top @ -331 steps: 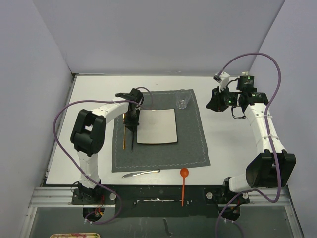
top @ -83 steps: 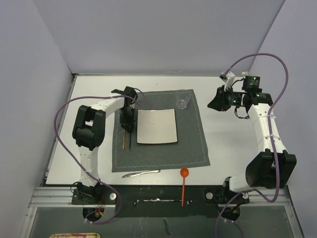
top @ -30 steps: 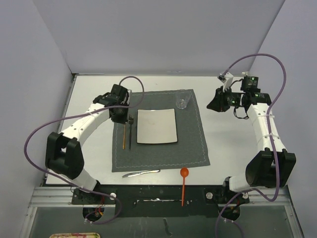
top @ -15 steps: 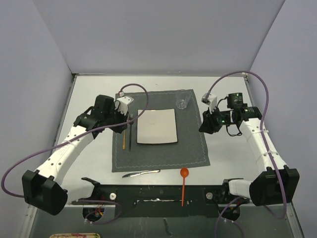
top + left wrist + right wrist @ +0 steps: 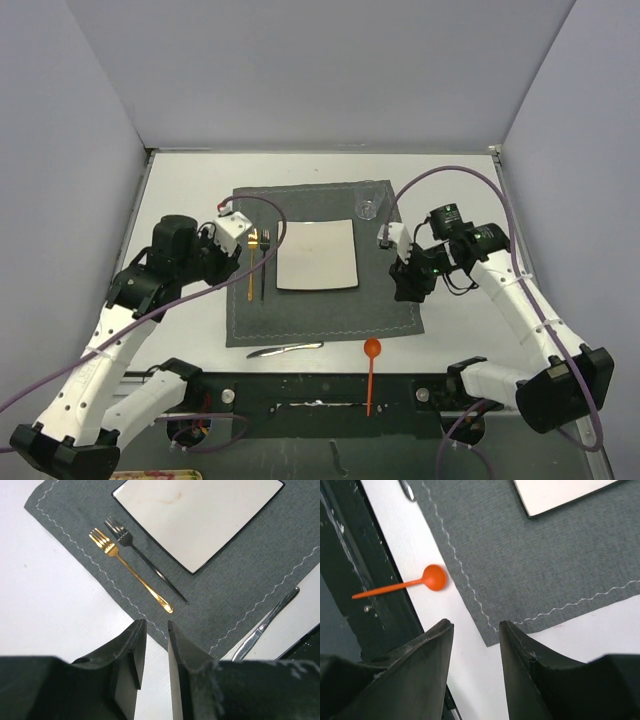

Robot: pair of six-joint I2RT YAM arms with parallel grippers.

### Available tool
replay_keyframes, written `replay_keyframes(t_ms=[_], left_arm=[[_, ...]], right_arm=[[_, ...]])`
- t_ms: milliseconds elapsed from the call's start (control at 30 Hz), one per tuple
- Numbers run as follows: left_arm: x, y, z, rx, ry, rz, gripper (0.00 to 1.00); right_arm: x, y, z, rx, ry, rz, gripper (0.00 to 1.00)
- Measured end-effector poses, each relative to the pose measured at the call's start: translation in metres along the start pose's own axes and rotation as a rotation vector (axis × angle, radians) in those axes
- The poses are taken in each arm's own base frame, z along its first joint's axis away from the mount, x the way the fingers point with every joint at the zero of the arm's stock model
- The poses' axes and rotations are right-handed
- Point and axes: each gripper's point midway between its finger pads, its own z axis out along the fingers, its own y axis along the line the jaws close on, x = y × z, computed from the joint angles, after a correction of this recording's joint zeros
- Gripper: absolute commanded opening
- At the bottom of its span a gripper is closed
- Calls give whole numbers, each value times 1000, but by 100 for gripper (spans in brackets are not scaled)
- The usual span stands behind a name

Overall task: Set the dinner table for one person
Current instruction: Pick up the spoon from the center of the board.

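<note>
A dark grey placemat (image 5: pixel 385 300) lies on the white dinner table (image 5: pixel 190 190). On it sit a square off-white plate (image 5: pixel 316 254), a gold fork (image 5: pixel 251 262) and a dark fork (image 5: pixel 264 265) side by side left of the plate, and a clear glass (image 5: pixel 368 205) at the far right. My left gripper (image 5: pixel 155 625) hovers over the table by the mat's left edge (image 5: pixel 228 268), slightly open and empty. Both forks (image 5: pixel 131 570) lie apart from it. My right gripper (image 5: pixel 475 625) is open and empty above the mat's near right corner (image 5: pixel 405 290).
A silver knife (image 5: pixel 285 349) lies on the table just below the mat's near edge. An orange spoon (image 5: pixel 371 368) lies partly over the dark rail at the table's front; its bowl (image 5: pixel 434 577) is left of my right fingers. Purple cables loop over both arms.
The right arm has swung toward the near side. The left one left the forks and drew back leftward; the right one came from the far right to the mat's corner. Both grippers opened.
</note>
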Motion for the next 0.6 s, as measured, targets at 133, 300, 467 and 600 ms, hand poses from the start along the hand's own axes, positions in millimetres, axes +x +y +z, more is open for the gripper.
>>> replay_keyframes(t_ms=[133,300,467,600], left_arm=[[-1,4,-17,-32,-9,37,28],[3,9,-25,-51,8,59,29],[13,14,-25,-61,45,47,29],[14,18,-26,-73,50,43,29]], right_arm=[[11,11,2,-58,74,-74,45],[24,25,9,-200,223,-73,41],[57,35,30,-294,450,-55,44],[68,45,33,-317,515,-66,44]])
